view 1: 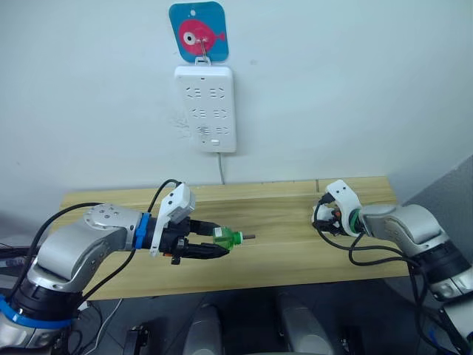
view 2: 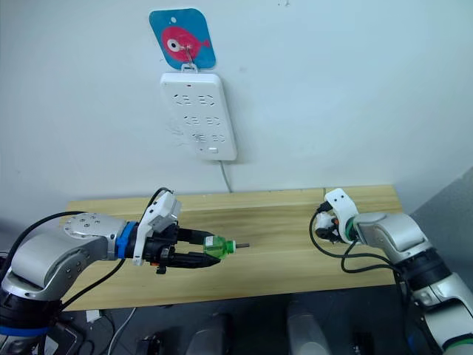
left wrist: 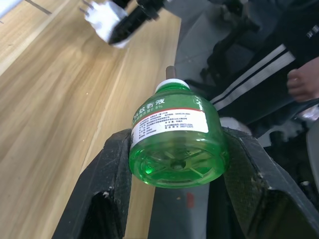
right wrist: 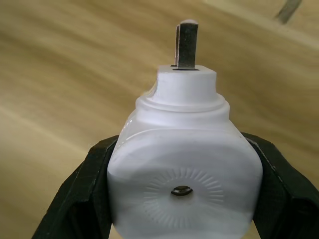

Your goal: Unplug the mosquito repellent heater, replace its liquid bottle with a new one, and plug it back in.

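A green liquid bottle [view 1: 229, 237] with a white label [left wrist: 172, 117] lies sideways in my left gripper [view 1: 222, 239], which is shut on its base over the middle of the wooden table [view 1: 288, 255]. Its wick tip [view 1: 249, 237] points toward my right arm. The black fingers [left wrist: 113, 179] press both sides of the bottle. My right gripper [view 1: 326, 220] hovers over the table's right end, shut on the white mosquito repellent heater [right wrist: 184, 169]. The heater's metal prongs [right wrist: 187, 45] point away from the wrist and its round hole [right wrist: 182, 190] faces the camera. It is unplugged.
A white power strip [view 1: 205, 107] hangs on the wall under a blue fish hook [view 1: 198, 31], its cable [view 1: 221, 168] dropping behind the table. A person's striped trouser leg [left wrist: 259, 84] and hand [left wrist: 303, 79] show beyond the table's front edge.
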Robot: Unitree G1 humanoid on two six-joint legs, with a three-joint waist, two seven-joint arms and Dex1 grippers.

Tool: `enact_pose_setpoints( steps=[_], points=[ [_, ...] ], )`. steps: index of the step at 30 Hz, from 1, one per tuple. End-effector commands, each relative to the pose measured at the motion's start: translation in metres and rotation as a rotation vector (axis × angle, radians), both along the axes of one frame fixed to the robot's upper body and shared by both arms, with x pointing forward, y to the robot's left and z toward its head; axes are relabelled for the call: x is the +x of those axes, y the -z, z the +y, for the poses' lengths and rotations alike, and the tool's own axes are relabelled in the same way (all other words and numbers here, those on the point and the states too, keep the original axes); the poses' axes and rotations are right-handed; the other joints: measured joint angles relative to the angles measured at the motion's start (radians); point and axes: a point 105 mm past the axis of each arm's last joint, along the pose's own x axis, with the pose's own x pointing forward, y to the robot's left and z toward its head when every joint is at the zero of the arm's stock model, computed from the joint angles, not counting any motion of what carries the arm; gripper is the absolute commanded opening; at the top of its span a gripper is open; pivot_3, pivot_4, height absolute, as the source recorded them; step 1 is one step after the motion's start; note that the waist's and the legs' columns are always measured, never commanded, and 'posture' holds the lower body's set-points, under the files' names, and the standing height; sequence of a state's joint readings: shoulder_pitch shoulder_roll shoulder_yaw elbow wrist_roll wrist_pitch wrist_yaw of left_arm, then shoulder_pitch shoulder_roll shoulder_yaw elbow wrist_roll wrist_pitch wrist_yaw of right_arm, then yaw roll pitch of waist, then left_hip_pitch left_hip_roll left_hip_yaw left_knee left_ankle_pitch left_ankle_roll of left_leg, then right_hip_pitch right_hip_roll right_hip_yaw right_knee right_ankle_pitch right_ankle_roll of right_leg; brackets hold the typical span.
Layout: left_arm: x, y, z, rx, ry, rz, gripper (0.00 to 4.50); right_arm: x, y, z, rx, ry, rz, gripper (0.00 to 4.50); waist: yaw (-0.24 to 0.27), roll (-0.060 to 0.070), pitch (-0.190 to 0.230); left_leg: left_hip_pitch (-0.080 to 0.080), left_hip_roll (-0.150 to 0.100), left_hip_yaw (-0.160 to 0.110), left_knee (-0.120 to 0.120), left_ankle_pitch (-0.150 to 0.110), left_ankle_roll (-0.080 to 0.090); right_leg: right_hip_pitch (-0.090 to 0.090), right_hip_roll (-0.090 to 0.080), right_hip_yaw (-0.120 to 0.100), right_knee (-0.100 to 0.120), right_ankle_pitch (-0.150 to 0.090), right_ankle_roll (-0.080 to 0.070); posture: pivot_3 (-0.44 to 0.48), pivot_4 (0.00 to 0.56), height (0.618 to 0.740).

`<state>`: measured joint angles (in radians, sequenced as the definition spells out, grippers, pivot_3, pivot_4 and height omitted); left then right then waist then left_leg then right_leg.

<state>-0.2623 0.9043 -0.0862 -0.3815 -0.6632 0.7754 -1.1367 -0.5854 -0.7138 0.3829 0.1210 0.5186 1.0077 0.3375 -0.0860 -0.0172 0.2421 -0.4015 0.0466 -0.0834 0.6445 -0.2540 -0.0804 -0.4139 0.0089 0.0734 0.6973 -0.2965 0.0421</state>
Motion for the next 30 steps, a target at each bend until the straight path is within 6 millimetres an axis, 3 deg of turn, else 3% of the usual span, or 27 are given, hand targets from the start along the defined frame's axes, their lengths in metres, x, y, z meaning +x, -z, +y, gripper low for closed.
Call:
enact_pose_setpoints(
  steps=[1, 7, 9, 12, 17, 20, 24, 28, 30],
  points=[
    [-0.004, 0.0, -0.006, 0.0, 0.021, -0.052, 2.24, 0.013, -0.002, -0.007, -0.066, -0.001, -0.033, 3.0, 0.002, 0.0, 0.0, 0.0, 0.0, 0.0, 0.0, 0.0, 0.0, 0.0, 0.0, 0.0, 0.0, 0.0, 0.0, -0.064, 0.227, 0.725],
    [-0.002, 0.004, -0.012, -0.01, 0.005, -0.072, 2.24, 0.022, 0.004, -0.015, -0.066, 0.057, -0.011, 3.0, 0.004, 0.0, 0.0, -0.001, 0.0, 0.0, 0.0, 0.0, 0.0, 0.0, -0.001, -0.001, 0.0, 0.0, 0.0, -0.06, 0.224, 0.725],
    [0.0, 0.006, -0.012, -0.013, -0.004, -0.078, 2.24, 0.023, 0.0, -0.015, -0.047, 0.075, -0.021, 3.76, 0.004, 0.0, 0.0, -0.001, 0.0, 0.0, 0.0, 0.0, 0.0, 0.0, -0.001, -0.001, 0.0, 0.0, 0.0, -0.066, 0.223, 0.725],
    [0.002, 0.006, -0.012, -0.021, -0.014, -0.083, 2.24, 0.024, -0.015, -0.012, 0.006, 0.102, -0.067, 4.5, 0.003, 0.0, 0.0, 0.0, 0.0, 0.0, 0.0, 0.0, 0.0, 0.0, -0.001, -0.001, 0.0, 0.0, 0.0, -0.071, 0.223, 0.725],
    [0.008, 0.001, -0.012, -0.069, -0.049, -0.124, 2.24, 0.009, -0.055, -0.006, 0.133, 0.125, -0.183, 4.5, 0.003, 0.0, 0.0, 0.0, 0.0, -0.001, 0.0, 0.0, 0.0, 0.0, -0.001, -0.001, 0.001, 0.0, 0.0, -0.079, 0.218, 0.725],
    [0.022, -0.008, -0.015, -0.162, -0.143, -0.208, 2.24, -0.011, -0.092, 0.016, 0.348, 0.065, -0.282, 4.5, 0.004, 0.0, 0.0, -0.001, 0.0, -0.001, 0.0, 0.0, 0.0, 0.0, -0.001, -0.001, 0.001, 0.0, 0.0, -0.097, 0.213, 0.725],
    [0.046, -0.023, -0.021, -0.283, -0.297, -0.376, 2.24, -0.032, -0.122, 0.042, 0.643, 0.041, -0.376, 4.5, 0.003, 0.0, 0.0, 0.001, 0.0, -0.001, 0.001, 0.0, 0.0, 0.002, -0.001, -0.001, 0.001, 0.0, 0.0, -0.106, 0.202, 0.725],
    [0.055, -0.032, -0.027, -0.349, -0.363, -0.478, 2.24, -0.044, -0.136, 0.062, 0.896, 0.061, -0.443, 4.5, 0.001, 0.0, -0.001, 0.002, 0.0, -0.002, 0.001, 0.0, 0.0, 0.004, -0.001, -0.002, 0.001, 0.0, 0.0, -0.117, 0.193, 0.725],
    [0.055, -0.036, -0.035, -0.372, -0.349, -0.528, 2.24, -0.055, -0.138, 0.084, 1.124, 0.037, -0.368, 4.5, 0.0, 0.001, -0.001, 0.002, 0.0, -0.002, 0.0, 0.0, 0.0, 0.004, -0.001, -0.002, 0.001, 0.0, 0.0, -0.12, 0.183, 0.725]
  ],
)
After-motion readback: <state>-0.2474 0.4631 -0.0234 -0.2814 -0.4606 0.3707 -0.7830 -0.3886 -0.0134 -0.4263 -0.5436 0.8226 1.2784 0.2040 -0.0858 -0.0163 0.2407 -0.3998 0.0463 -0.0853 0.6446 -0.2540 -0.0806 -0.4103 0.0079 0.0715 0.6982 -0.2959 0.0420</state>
